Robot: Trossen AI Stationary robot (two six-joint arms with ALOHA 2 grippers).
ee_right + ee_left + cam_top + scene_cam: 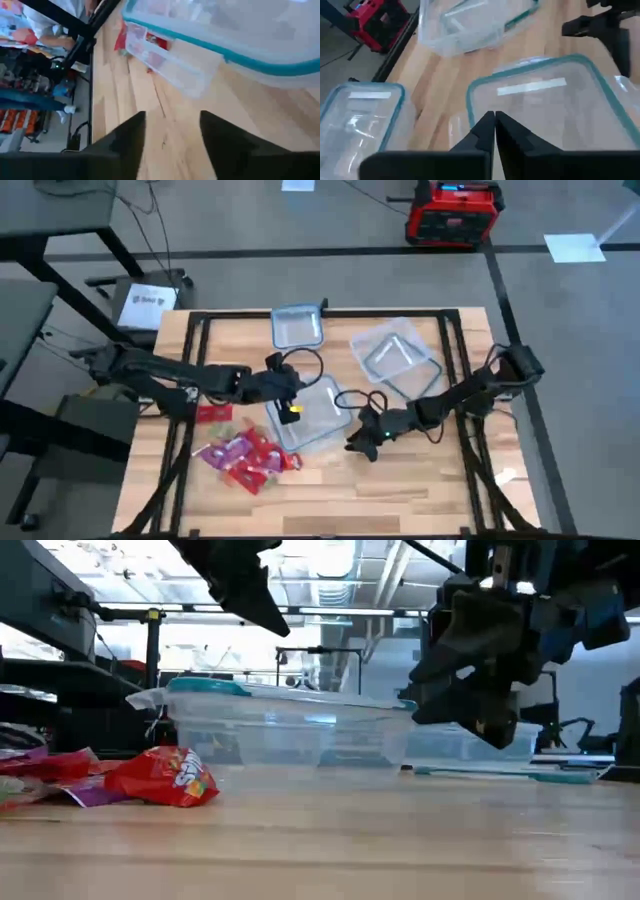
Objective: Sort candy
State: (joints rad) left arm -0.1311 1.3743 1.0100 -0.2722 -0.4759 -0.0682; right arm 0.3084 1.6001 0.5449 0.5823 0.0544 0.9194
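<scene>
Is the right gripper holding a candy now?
No: in the right wrist view the right gripper stands open with only bare table between its fingers.

The candy pile is cut off at the low view's left edge. Behind a clear tub's flap, red wrappers are seen only blurred, their number unreadable.

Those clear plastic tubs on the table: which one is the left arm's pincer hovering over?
The middle tub, nearest the candy pile. The closed left pincer hangs above it; the far tub and the tub on the right have no arm over them.
</scene>
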